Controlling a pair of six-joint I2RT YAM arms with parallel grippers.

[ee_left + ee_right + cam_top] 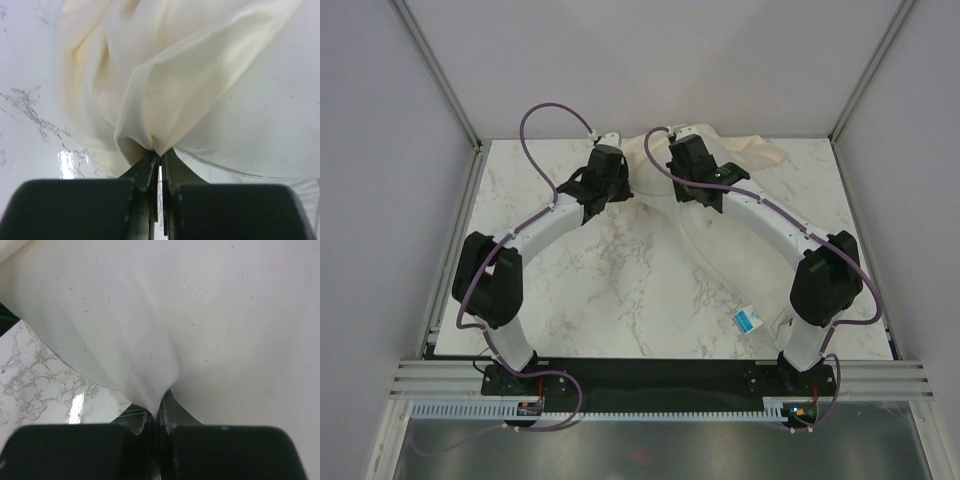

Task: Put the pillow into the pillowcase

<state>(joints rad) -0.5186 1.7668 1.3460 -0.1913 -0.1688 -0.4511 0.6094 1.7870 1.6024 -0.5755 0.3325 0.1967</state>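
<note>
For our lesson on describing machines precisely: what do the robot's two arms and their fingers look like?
Both the left arm and the right arm have white tubular links joined by bulky black joint housings. A purple cable loops along each. They stand on a shared black base plate. The fingers are black and blocky, tapering to narrow tips.
</note>
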